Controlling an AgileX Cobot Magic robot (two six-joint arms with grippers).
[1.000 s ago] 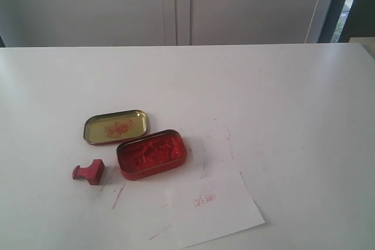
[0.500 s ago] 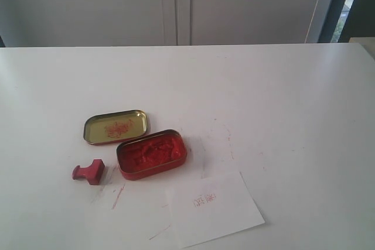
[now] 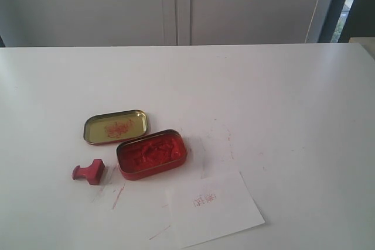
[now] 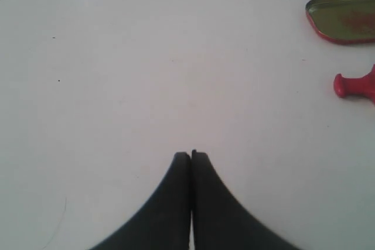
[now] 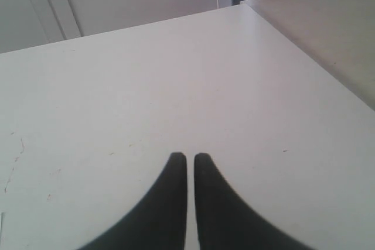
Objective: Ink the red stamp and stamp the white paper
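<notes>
Red stamp lies on its side at the near left of the worktop, just left of the open red ink tin. Gold lid sits just behind the tin. White paper lies near centre, with a red mark on it. Tin and paper show only in the exterior view. Left wrist view: left end effector clenched, holding nothing, stamp and lid at the frame edge. Right wrist view: right end effector clenched to a sliver, holding nothing, over the worktop.
</notes>
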